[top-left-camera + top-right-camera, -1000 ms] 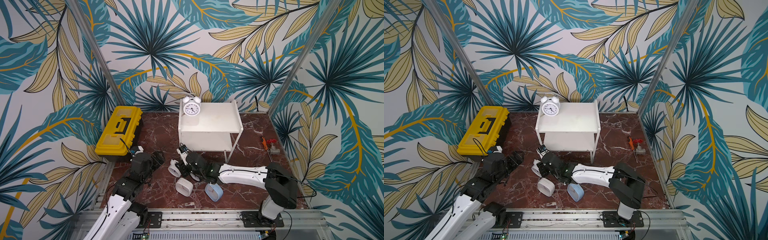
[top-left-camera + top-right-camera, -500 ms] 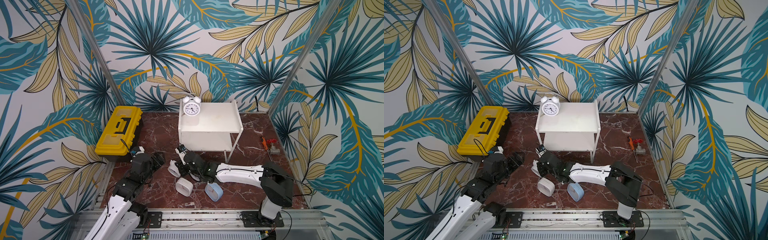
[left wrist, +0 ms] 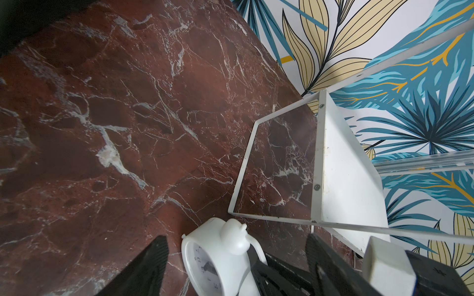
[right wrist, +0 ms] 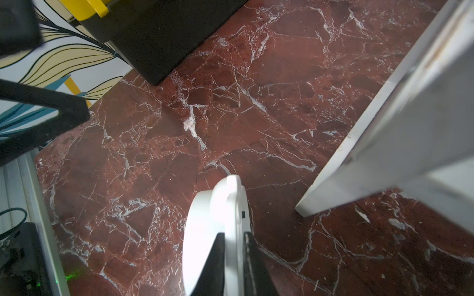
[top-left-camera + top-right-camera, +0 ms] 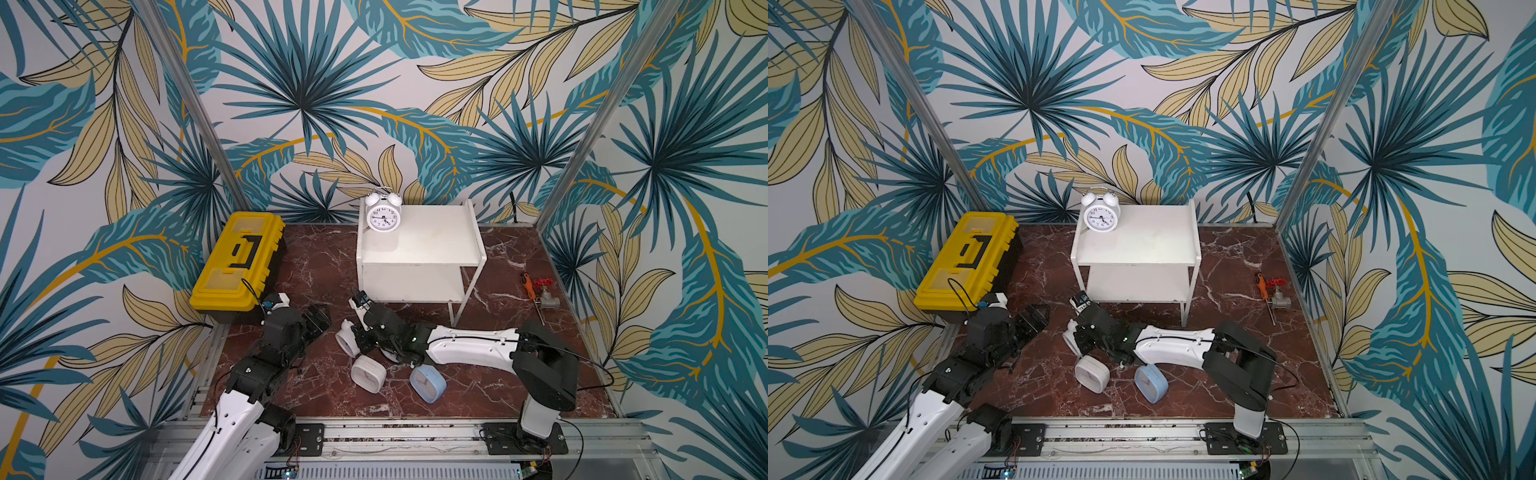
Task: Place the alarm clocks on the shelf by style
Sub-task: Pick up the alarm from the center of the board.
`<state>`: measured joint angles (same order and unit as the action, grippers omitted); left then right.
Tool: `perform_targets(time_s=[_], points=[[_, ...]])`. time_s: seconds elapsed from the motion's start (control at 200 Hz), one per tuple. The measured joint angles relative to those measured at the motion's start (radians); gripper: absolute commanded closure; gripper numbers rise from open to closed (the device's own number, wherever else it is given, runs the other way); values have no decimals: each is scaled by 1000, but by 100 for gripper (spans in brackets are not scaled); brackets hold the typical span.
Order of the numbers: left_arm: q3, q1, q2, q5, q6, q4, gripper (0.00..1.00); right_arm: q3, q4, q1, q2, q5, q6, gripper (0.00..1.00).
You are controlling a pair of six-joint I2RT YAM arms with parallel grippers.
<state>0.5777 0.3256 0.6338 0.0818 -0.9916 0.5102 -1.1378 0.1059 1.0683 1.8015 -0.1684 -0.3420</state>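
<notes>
Low in front of the white shelf (image 5: 428,241), the right gripper (image 4: 234,239) is clamped on a white twin-bell clock (image 4: 202,223), probably to join the matching clock (image 5: 383,215) on the top board, while the left gripper (image 5: 318,318) hovers nearby, jaws apart.

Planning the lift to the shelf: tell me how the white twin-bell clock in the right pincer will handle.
The white twin-bell clock looks like rigid, smooth plastic, so it is probably light but slippery. The right pincer pinches only a thin edge, so the clock may swing or twist. Its round body could roll if set down tilted.
</notes>
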Motion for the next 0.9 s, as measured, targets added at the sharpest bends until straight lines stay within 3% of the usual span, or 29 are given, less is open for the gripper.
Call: perform_targets(time_s=[0.065,0.416,0.716,0.816,0.896], points=[[0,0,0,0,0,-3,13,-10,-19,0,0,2,3,100],[56,-3,54,31,67,2,12,-98,-139,1,-59,3,6,100],[265,-6,103,31,194,10,10,-55,-267,-1,-481,27,17,100],[309,-7,117,-63,246,-1,11,-29,-321,-32,-620,113,16,100],[342,-7,132,-211,294,-38,11,-11,-366,-102,-701,221,7,100]])
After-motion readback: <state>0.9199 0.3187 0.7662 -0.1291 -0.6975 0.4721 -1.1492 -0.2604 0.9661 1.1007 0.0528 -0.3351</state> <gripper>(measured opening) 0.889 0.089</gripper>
